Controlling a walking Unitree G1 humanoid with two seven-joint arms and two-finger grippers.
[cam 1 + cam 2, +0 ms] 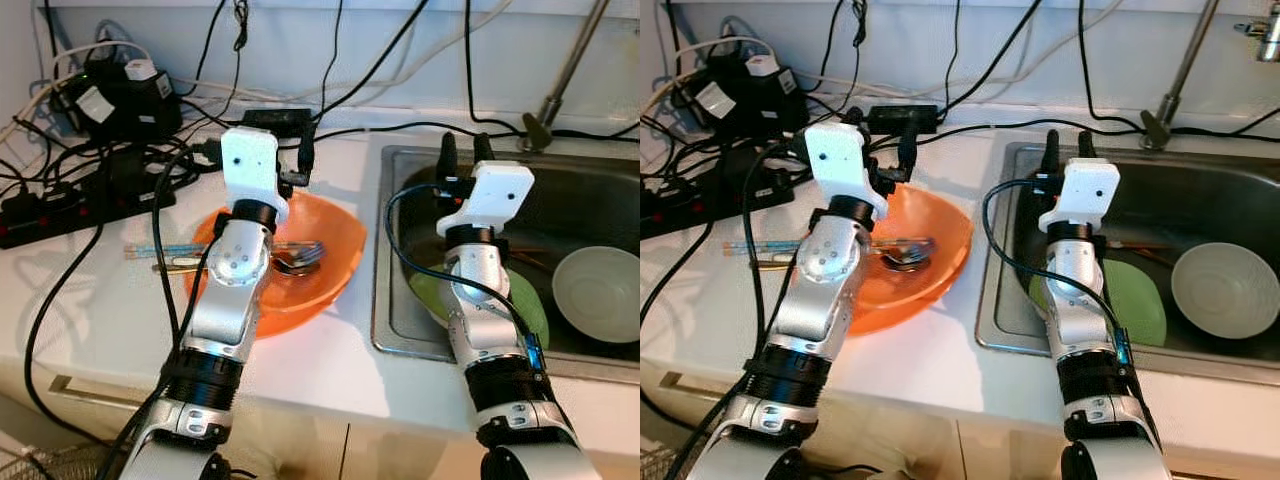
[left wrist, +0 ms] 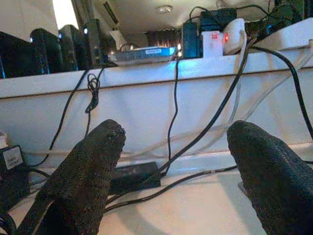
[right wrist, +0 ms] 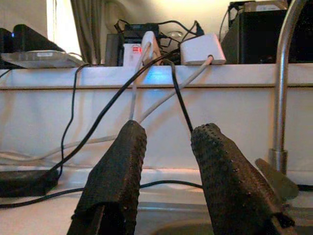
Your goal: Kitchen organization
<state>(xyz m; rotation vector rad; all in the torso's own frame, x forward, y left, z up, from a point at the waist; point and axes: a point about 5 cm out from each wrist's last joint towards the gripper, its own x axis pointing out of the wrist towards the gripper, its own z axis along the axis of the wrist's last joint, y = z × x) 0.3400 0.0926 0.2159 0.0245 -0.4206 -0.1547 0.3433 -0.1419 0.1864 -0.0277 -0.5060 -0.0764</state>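
Left eye: left arm reaches over the orange bowl (image 1: 330, 262) on the white counter (image 1: 90, 300), left gripper (image 1: 300, 165) past the bowl's far rim, near a black adapter (image 1: 275, 118); finger gap hard to judge from here. Bowl holds a spoon and a fork (image 1: 295, 260); chopsticks (image 1: 150, 250) lie on the counter, touching the bowl's left side. Power strip (image 1: 60, 210) and tangled cables sit at the far left. Right arm hangs over the sink (image 1: 390, 330), right gripper (image 1: 462, 152) at the sink's back left corner, its 2 black fingers pointing up and slightly apart, holding nothing. Right eye: same layout; in the sink a green plate (image 1: 1140, 300) lies under the right arm, a pale bowl (image 1: 1225, 290) just beside it on the right, faucet (image 1: 1175, 85) behind. Left wrist: fingers (image 2: 83, 181) spread wide, nothing between them, pointed at the wall with the adapter and cables on the counter beyond. Right wrist: fingers (image 3: 117, 181) a small gap apart, empty, aimed at the wall; faucet stem on one side, sink edge just below.
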